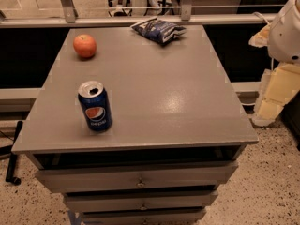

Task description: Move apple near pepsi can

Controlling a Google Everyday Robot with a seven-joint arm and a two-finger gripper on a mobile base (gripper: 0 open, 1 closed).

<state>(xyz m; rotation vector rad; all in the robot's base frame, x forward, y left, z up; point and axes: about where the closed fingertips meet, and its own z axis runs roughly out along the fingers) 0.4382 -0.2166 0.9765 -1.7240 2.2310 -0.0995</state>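
On the table point(168, 78), apple point(85, 46) well behind pepsi can point(95, 105); gripper point(274, 95) beside right edge, opening unclear.

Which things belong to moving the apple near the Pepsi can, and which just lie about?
Job: apple; pepsi can; gripper (in view, far right).
Lying about: snack bag; drawer cabinet under everything.

Your pincer point(269, 108) hangs just right of the tabletop point(164, 88). Well left of it you have the can point(95, 106) upright, the apple point(85, 46) farther back, and the bag point(158, 30) rearmost.
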